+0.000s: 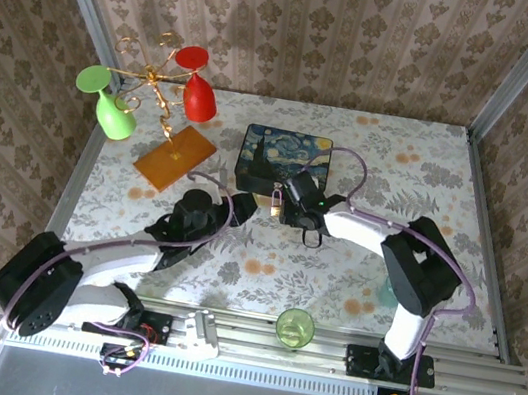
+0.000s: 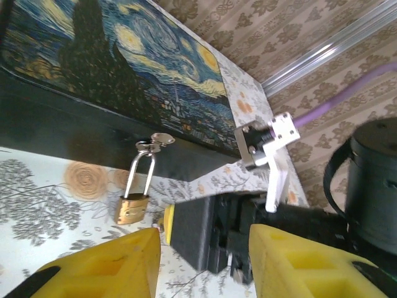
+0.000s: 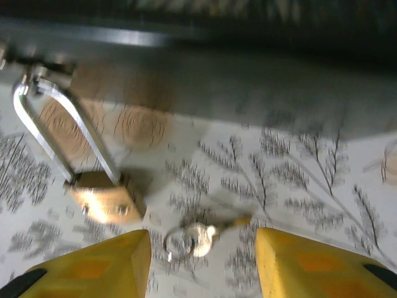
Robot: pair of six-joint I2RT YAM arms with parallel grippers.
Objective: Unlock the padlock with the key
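Nearest the wrist camera, the right pincer (image 3: 201, 241) stood with its yellow fingers apart and gripping nothing. The key (image 3: 200, 238) lay loose on the desk (image 3: 298, 186) between them, not picked up. The left pincer (image 2: 203, 239) likewise stood apart and empty, pointed toward the padlock (image 2: 132, 208). Just beyond the key and to its left, the padlock hung by its shackle from the clasp (image 2: 155, 141) on the front of the painted box (image 2: 124, 62); whether its brass body touched the desk could not be told. The shackle appeared seated in the body. Assessment: no part of the unlocking was complete; the key remained to be grasped, inserted and turned.
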